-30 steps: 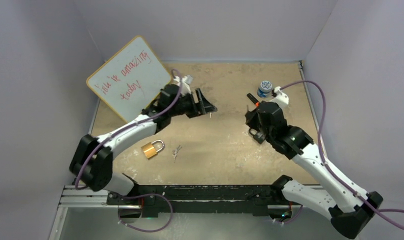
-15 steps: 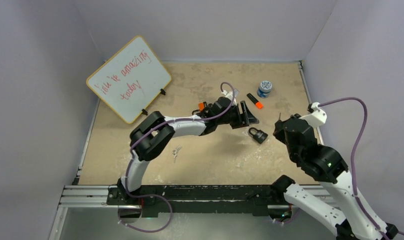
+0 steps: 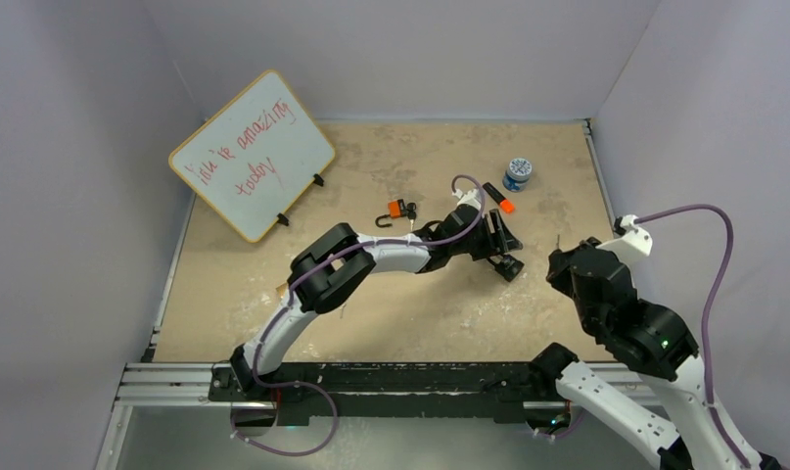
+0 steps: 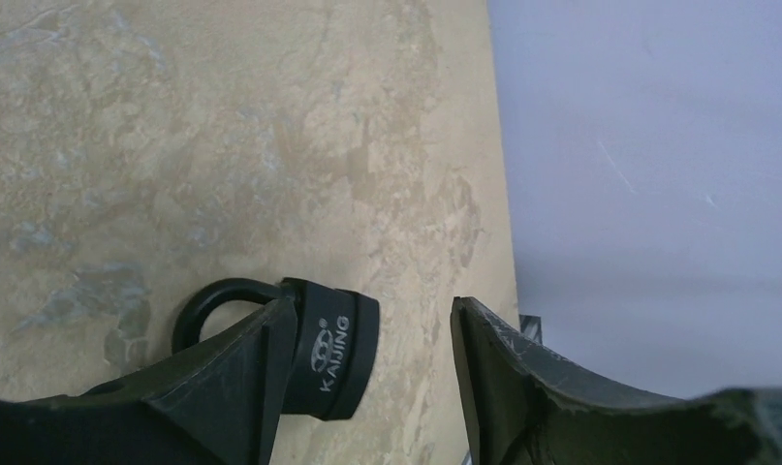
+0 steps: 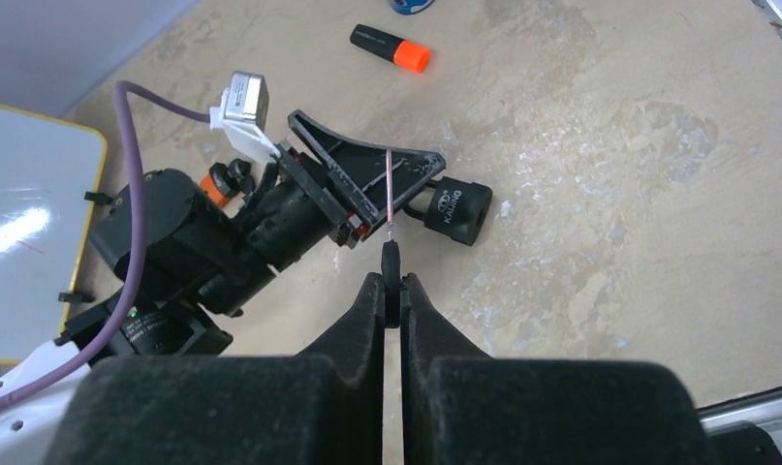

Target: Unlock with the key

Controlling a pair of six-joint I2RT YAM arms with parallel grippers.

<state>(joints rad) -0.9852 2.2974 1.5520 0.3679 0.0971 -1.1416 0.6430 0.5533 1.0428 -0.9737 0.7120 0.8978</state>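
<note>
Left gripper (image 4: 369, 308) (jaws apart) partly covers padlock (image 5: 454, 215), marker (image 5: 391, 47) beyond; right gripper (image 5: 391, 283) clamps key (image 5: 391, 260).

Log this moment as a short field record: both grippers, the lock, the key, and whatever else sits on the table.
left gripper: open, jaws astride the black KAIJING padlock, not closed on it
right gripper: shut on the key, shaft pointing toward the padlock
key and lock: apart, key not inserted
padlock pose: lying flat on the tabletop
other items: orange padlock, highlighter, whiteboard
</note>
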